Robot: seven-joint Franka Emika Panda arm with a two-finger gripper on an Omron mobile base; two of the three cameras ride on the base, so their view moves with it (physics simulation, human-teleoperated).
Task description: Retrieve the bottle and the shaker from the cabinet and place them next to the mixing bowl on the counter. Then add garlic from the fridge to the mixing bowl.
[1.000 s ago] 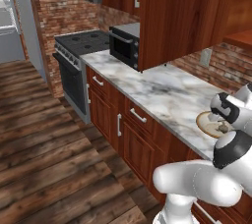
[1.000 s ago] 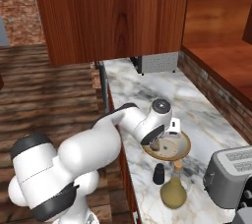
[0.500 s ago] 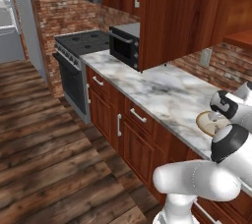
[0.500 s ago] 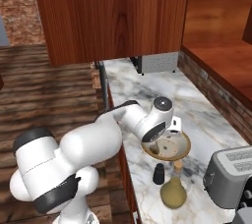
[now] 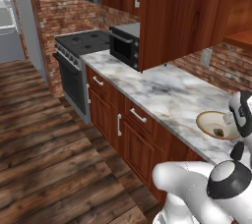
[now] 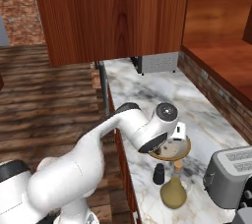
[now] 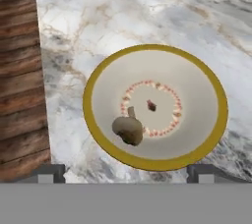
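The gripper (image 7: 128, 174) hangs with its two fingertips (image 7: 49, 173) spread wide apart and nothing between them. Directly beyond the fingertips sits the mixing bowl (image 7: 98, 83) on the marble counter (image 7: 98, 16); its olive-tan rim spans nearly the whole gap between the two tips. Inside the bowl, on the side nearer the fingers and a little toward the left tip, a tan garlic bulb (image 7: 129, 128) lies on the cream surface, overlapping the reddish ring, with its short stem pointing away from the gripper.

In the right base view the hand hovers just above the bowl (image 6: 183, 153). On the near side of the bowl stand the small black shaker (image 6: 158, 174) and, just beside it, the corked bottle (image 6: 173, 191), close to the bowl's rim. A grey toaster (image 6: 231, 174) sits beside the bottle. Farther along the counter, the reddish-brown cabinet (image 6: 113, 16) hangs over the worktop.
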